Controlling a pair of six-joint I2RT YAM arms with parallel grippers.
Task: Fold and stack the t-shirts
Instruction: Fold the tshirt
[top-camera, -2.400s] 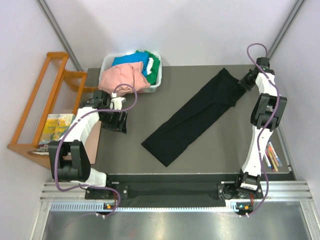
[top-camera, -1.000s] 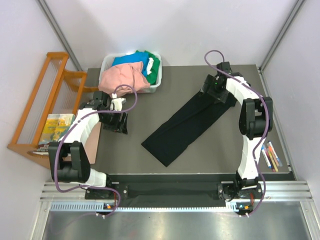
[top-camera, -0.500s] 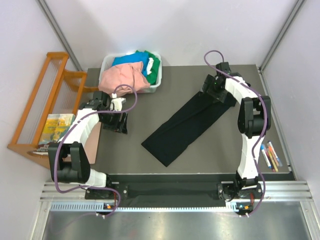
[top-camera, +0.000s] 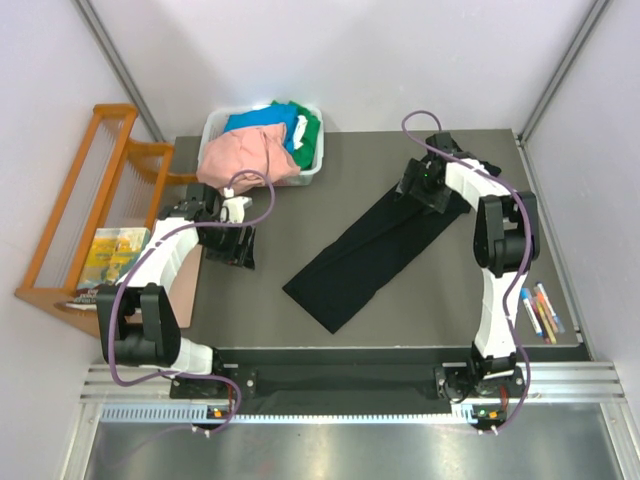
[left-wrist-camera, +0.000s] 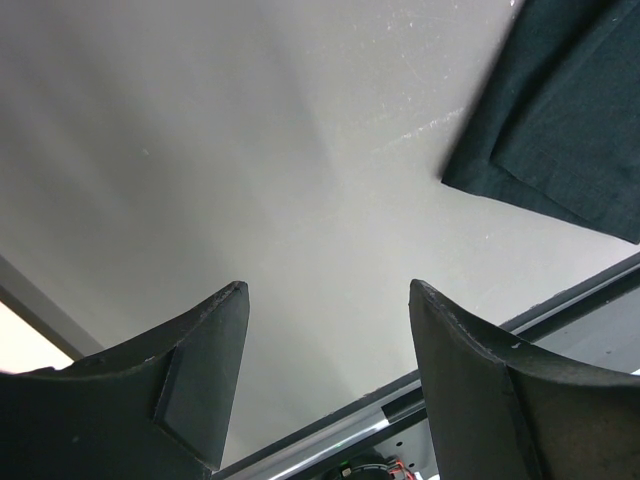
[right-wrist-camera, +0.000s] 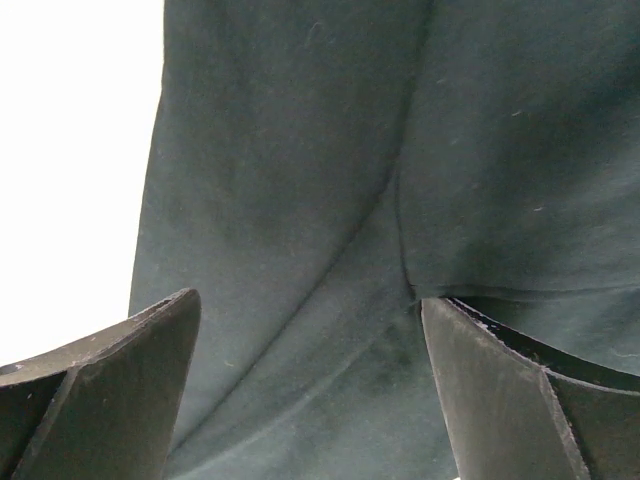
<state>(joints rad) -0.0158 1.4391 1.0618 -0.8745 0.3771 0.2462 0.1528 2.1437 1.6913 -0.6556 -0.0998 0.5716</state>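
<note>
A black t-shirt (top-camera: 375, 245) lies folded into a long strip running diagonally across the table, from near centre to far right. My right gripper (top-camera: 420, 180) hovers over its far end, open, jaws spread above the dark cloth (right-wrist-camera: 320, 200) with nothing between them. My left gripper (top-camera: 238, 245) sits open at the table's left side, over bare tabletop; a corner of the black t-shirt (left-wrist-camera: 570, 120) shows at the upper right of its view. Salmon-pink (top-camera: 245, 155), blue (top-camera: 262, 120) and green (top-camera: 308, 128) t-shirts lie heaped in the bin.
A white plastic bin (top-camera: 312, 168) stands at the table's far left corner. A wooden rack (top-camera: 85, 215) with a booklet stands off the left edge. Markers (top-camera: 540, 308) lie on the table near the right edge. The grey tabletop (top-camera: 300, 210) shows between bin and black shirt.
The right arm swung from the table's far right corner leftward over the shirt's far end, whose top corner is now folded inward. The left arm has not moved.
</note>
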